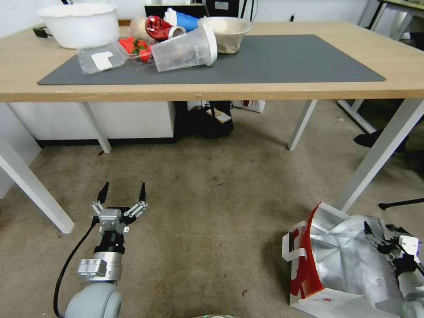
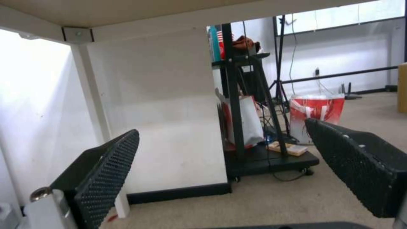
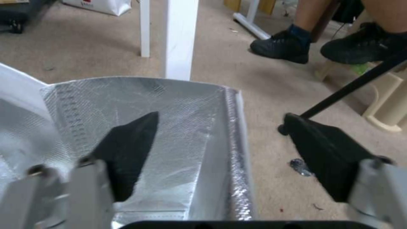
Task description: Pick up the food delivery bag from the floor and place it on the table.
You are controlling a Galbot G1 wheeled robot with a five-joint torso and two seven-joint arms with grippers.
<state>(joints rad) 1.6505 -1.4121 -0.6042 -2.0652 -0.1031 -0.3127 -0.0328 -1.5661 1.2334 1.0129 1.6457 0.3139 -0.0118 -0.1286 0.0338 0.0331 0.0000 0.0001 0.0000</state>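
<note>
The food delivery bag (image 1: pixel 329 265) stands open on the floor (image 1: pixel 212 212) at the lower right, red and white outside, silver foil inside, with white strap handles on its left side. My right gripper (image 1: pixel 377 229) hangs open over the bag's far right wall. In the right wrist view this gripper (image 3: pixel 220 127) straddles the bag's foil rim (image 3: pixel 233 127), one finger over the lining and the other outside above the carpet. My left gripper (image 1: pixel 123 192) is open and holds nothing, low over the carpet at the lower left. The table (image 1: pixel 309 90) with its dark grey mat (image 1: pixel 274 57) stretches across the top.
A white bowl (image 1: pixel 79 24), a tipped clear cup (image 1: pixel 185 48), a strawberry box (image 1: pixel 134 46) and a beige bowl (image 1: pixel 225 31) crowd the mat's left end. White table legs (image 1: pixel 375 159) and a black tripod leg (image 1: pixel 399 203) stand near the bag. A person's shoes (image 3: pixel 284 47) rest beyond.
</note>
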